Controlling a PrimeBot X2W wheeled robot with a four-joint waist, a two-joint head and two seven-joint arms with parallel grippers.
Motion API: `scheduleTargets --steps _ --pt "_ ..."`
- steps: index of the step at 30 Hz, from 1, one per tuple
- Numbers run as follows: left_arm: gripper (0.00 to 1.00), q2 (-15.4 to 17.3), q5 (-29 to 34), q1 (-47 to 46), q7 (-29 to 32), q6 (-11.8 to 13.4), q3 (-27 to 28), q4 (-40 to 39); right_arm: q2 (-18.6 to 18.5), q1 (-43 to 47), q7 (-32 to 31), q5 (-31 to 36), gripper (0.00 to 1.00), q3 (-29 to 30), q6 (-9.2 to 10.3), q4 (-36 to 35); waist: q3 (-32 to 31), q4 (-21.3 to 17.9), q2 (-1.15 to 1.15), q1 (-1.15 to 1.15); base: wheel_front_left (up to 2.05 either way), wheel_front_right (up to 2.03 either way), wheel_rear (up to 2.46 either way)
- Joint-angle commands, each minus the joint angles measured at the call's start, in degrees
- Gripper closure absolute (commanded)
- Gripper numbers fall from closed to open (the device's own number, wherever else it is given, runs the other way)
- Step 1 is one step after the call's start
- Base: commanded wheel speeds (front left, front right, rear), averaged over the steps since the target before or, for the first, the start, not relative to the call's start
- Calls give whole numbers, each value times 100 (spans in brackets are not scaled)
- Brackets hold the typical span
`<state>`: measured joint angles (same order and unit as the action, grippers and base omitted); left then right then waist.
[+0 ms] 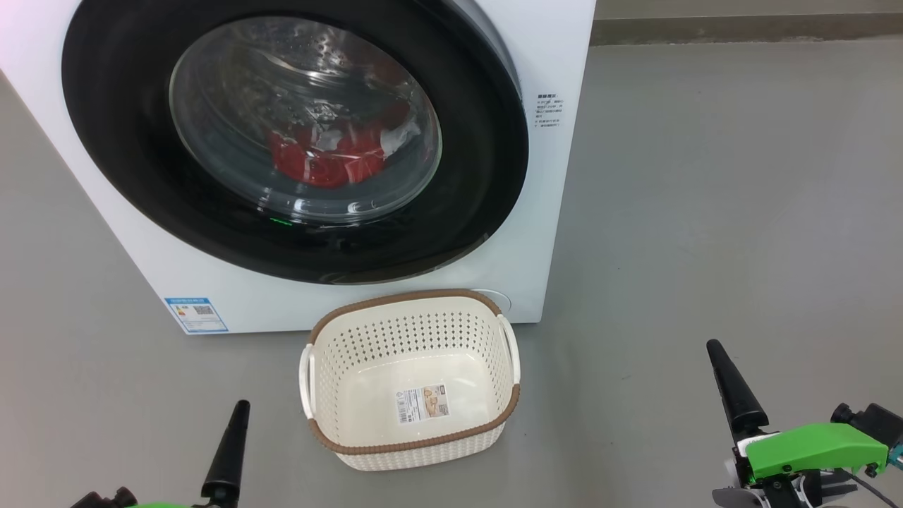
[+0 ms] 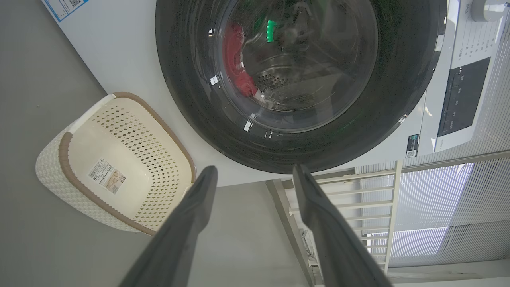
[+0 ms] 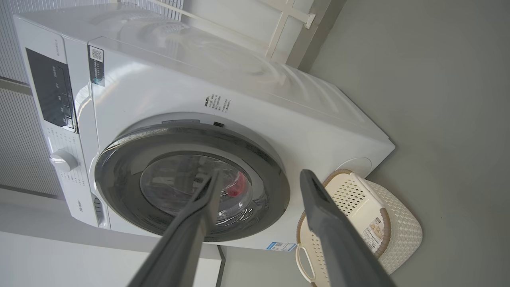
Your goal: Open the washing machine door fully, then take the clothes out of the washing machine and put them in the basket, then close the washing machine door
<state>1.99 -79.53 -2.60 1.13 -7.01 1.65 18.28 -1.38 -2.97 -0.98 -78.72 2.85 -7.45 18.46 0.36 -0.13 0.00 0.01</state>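
Observation:
The white washing machine [image 1: 557, 42] stands ahead, seen too in the right wrist view [image 3: 159, 87]. Its door [image 1: 120, 127], round with a black rim and clear glass, covers the drum opening; in the right wrist view its edge [image 3: 119, 167] seems to stand slightly off the front. Red clothes [image 1: 317, 159] with white parts lie behind the glass [image 2: 239, 79]. The cream basket [image 1: 409, 298] sits empty on the floor before the machine. My left gripper [image 2: 255, 171] is open and holds nothing. My right gripper [image 3: 261, 175] is open too. Both are held high, short of the basket.
Grey floor [image 1: 741, 212] stretches to the right of the machine up to a dark wall base [image 1: 741, 28]. A blue label [image 1: 197, 314] marks the machine's lower left corner. The control panel [image 3: 51, 95] and knob [image 3: 63, 160] sit along its top. A white railing [image 2: 358, 199] stands beside it.

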Motion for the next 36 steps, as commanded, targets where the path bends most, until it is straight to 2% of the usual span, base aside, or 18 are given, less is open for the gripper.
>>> scheduleTargets --steps 1,22,36 --pt "0 71 201 -282 -72 -15 34 -194 -86 -281 69 250 0 -66 -2 -159 3 -1 0 -1 0 0 0" --pt "0 82 2050 -465 -428 -22 -35 -401 -71 -485 423 2100 0 -225 -2 -257 55 8 0 -1 0 0 0" --pt "0 73 3040 -566 -649 -27 -81 -413 -77 -611 642 2971 0 -279 -2 -267 64 7 0 -1 0 0 0"
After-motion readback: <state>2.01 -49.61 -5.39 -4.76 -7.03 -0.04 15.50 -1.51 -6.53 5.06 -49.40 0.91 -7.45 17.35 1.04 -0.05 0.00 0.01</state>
